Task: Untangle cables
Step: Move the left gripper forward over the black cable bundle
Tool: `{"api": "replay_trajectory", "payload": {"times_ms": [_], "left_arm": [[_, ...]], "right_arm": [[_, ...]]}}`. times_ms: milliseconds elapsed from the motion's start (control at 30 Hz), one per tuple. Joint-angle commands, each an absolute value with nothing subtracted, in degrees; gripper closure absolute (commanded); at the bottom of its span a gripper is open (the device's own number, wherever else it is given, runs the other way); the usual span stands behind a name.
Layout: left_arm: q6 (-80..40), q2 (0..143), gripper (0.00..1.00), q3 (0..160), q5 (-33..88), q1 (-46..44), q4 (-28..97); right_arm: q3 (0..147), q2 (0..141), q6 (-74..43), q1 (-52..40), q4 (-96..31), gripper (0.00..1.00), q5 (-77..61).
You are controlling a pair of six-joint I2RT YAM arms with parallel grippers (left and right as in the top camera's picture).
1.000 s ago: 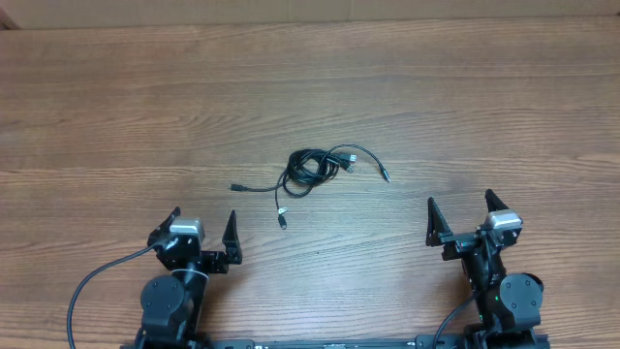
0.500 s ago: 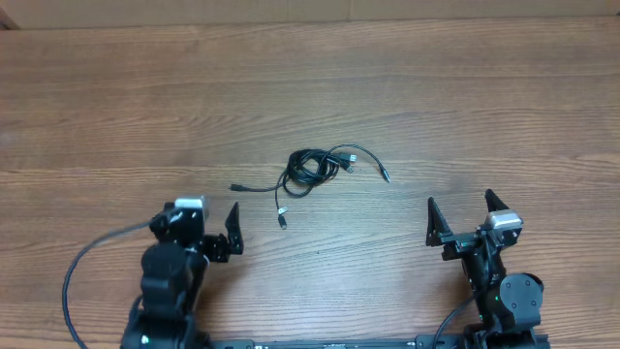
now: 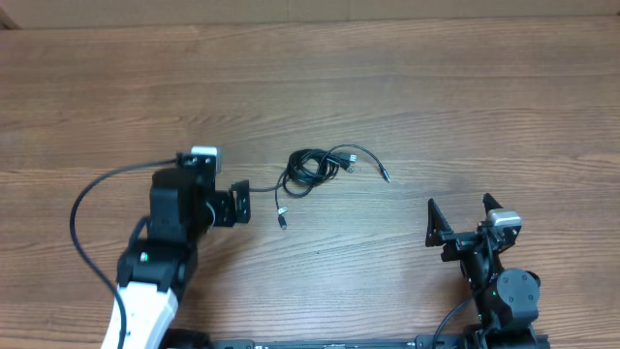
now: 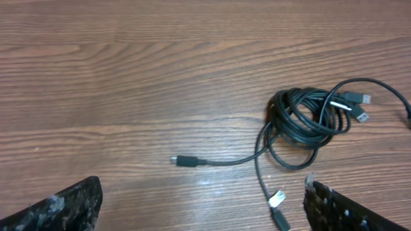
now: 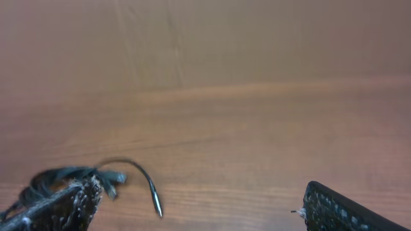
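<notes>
cables: (image 3: pixel 312 167) thin black cords near mid-tabletop, seen from overhead. A tight coil with loose tails running out of it.
tails: black plug (image 3: pixel 235 187) at 8 o'clock of the coil. Silver-tipped plug (image 3: pixel 282 219) at 7. Pair of plugs (image 3: pixel 355 160) just beside the coil at 3. Thin jack tip (image 3: pixel 386 176) further out, near 4.
handling: we judge them light and limp, with a smooth jacket that may slip in a pinch. Pulling one tail will likely drag the whole coil unless the coil is pinned.
grasp: we'd take a tail on the cord just behind its plug, so the plug body stops any slip, and use the other tool to hold the coil. We'd avoid the jack tip, which looks easiest to bend.
containers: none in view.
left tool: (image 4: pixel 202 192) spread wide and empty, at 8–9 o'clock of the coil. In its wrist view the black plug lies ahead between the fingers, untouched.
right tool: (image 3: pixel 458 202) spread wide and empty, at 4–5 o'clock, well apart from the cords.
tabletop: (image 3: pixel 484 87) flat wood. The cords lie flush on it, so we expect a low fingertip approach.
</notes>
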State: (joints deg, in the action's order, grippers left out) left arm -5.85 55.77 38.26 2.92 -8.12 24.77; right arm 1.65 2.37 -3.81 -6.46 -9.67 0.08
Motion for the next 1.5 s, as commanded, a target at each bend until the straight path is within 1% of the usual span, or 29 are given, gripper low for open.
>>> {"api": "replay_trajectory", "payload": {"times_ms": [0, 233, 433, 600, 733, 800, 833, 867, 900, 1000, 1133, 1300, 1400, 1467], "left_arm": [[-5.76, 61.54, 0.00, 44.34, 7.14, -7.64, 25.78], [-5.78, 68.95, 0.00, 47.86, 11.66, -7.70, 28.08], [-5.80, 69.65, 0.00, 47.86, 11.53, -7.73, 31.59], [-5.85, 69.65, 0.00, 47.86, 11.64, -7.73, 31.38], [-6.50, 69.65, 0.00, 47.86, 11.66, -7.75, 29.19], [-8.27, 69.69, 0.00, 47.83, 11.66, -7.86, 26.81], [-10.02, 70.08, 0.00, 47.83, 11.84, -7.94, 23.53], [-10.76, 70.39, 0.01, 47.86, 11.94, -7.97, 21.82], [-11.16, 70.76, 0.03, 47.86, 11.92, -8.10, 20.67], [-11.14, 72.69, 0.05, 48.18, 11.35, -9.17, 18.92], [-10.59, 77.80, 0.06, 51.77, 9.23, -11.73, 21.37], [-9.87, 86.06, 0.04, 58.94, 8.47, -14.31, 26.39], [-9.82, 91.20, 0.08, 61.69, 8.56, -15.49, 26.87], [-9.39, 93.78, 0.15, 61.82, 8.60, -16.23, 25.17]], "right_arm": [[5.28, 4.40, -6.20, -6.24, -12.82, 0.00, 1.43], [12.03, 11.03, -6.24, -6.24, -18.02, 0.00, 1.39], [20.93, 19.03, -6.22, -6.24, -27.03, 0.00, 1.39], [27.31, 26.41, -6.20, -6.24, -31.11, 0.00, 1.41], [31.64, 31.99, -6.22, -6.24, -33.08, 0.00, 1.41], [33.65, 34.76, -6.22, -6.24, -34.00, 0.00, 1.41], [35.57, 37.52, -6.26, -6.24, -34.94, 0.00, 1.39], [36.47, 38.63, -6.63, -6.24, -35.64, 0.00, 1.39], [37.47, 39.79, -7.64, -6.24, -36.49, 0.00, 1.41], [40.40, 43.09, -11.09, -6.24, -38.59, 0.00, 1.19], [43.09, 46.39, -12.21, -6.24, -40.47, 0.00, -0.47], [43.27, 47.05, -12.23, -6.24, -40.16, 0.00, -1.85], [43.27, 47.00, -12.21, -6.24, -40.21, 0.00, -1.83], [43.24, 47.00, -12.21, -6.24, -40.18, 0.00, -1.80]]}}
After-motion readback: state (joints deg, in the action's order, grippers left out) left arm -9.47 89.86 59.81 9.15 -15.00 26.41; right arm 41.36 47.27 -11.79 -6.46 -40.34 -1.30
